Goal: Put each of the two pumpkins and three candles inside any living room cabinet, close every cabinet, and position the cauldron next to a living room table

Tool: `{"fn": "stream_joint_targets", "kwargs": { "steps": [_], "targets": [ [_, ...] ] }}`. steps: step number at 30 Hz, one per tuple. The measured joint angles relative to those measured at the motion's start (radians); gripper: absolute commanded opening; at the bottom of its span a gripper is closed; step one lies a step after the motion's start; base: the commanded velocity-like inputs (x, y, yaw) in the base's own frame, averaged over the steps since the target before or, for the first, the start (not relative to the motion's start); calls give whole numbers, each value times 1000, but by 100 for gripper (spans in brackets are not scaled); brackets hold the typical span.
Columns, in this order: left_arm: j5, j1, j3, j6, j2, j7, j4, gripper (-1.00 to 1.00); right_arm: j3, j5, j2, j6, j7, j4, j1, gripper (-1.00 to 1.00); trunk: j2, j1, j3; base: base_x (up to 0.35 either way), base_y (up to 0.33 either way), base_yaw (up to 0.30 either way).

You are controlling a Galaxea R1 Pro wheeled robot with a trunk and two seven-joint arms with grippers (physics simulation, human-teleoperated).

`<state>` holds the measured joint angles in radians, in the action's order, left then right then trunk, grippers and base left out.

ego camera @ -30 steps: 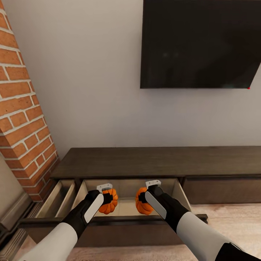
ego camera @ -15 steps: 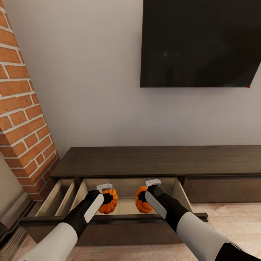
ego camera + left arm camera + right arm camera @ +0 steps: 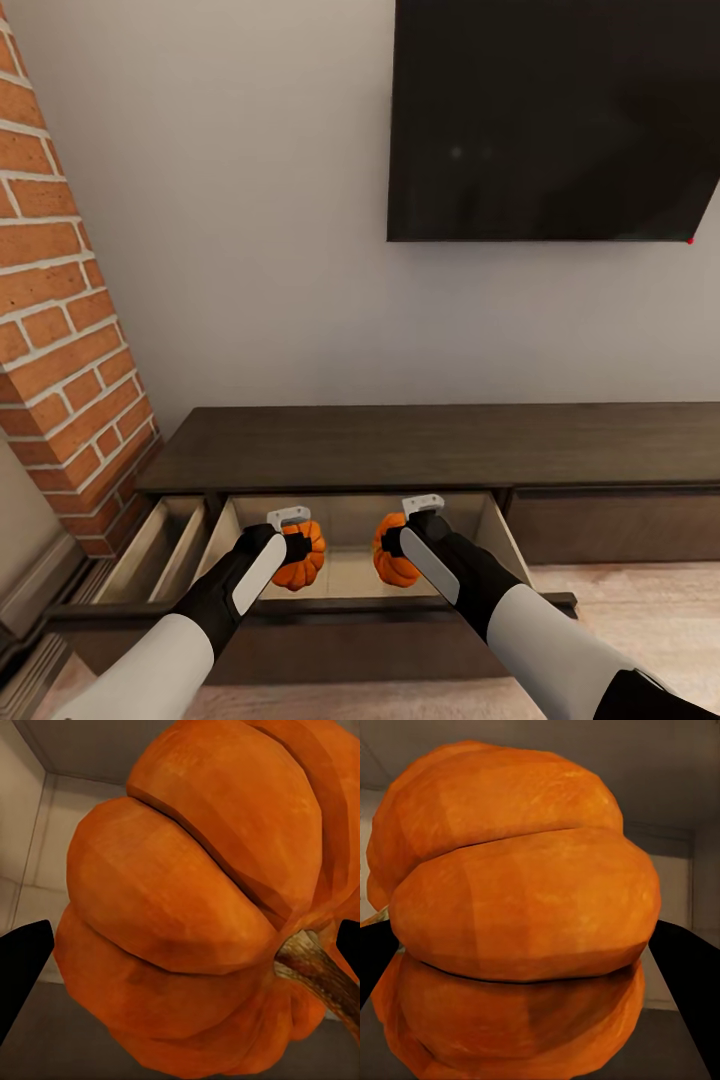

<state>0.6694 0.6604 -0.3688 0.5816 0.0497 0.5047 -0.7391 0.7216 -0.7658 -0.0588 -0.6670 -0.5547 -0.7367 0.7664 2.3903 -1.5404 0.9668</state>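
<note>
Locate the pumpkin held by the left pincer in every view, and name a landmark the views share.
Head view: the left pumpkin sits low and left of centre, over the open drawer, in the left pincer.
Left wrist view: the same pumpkin, close up.
Right wrist view: the other pumpkin.
Shared landmark: the pale drawer interior.

Two pumpkins (image 3: 303,556) (image 3: 392,553), two open drawers (image 3: 150,550) (image 3: 480,520), one cabinet (image 3: 430,445), one television (image 3: 550,120).
</note>
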Motion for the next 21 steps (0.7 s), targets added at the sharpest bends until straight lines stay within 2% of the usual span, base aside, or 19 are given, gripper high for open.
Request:
{"fn": "stream_joint_targets", "kwargs": {
  "steps": [11, 16, 21],
  "targets": [
    [1, 0, 1, 0, 0, 1, 1, -100, 0, 0, 0, 0, 0, 0, 0, -100, 0, 0, 0, 30, 0, 0],
    [1, 0, 0, -1, 0, 1, 0, -100, 1, 0, 0, 14, 0, 0, 0, -100, 28, -15, 13, 0, 0, 0],
    [0, 0, 0, 0, 0, 1, 0, -100, 0, 46, -1, 32, 0, 2, 0, -100, 49, -27, 22, 0, 0, 0]
  ]
}}
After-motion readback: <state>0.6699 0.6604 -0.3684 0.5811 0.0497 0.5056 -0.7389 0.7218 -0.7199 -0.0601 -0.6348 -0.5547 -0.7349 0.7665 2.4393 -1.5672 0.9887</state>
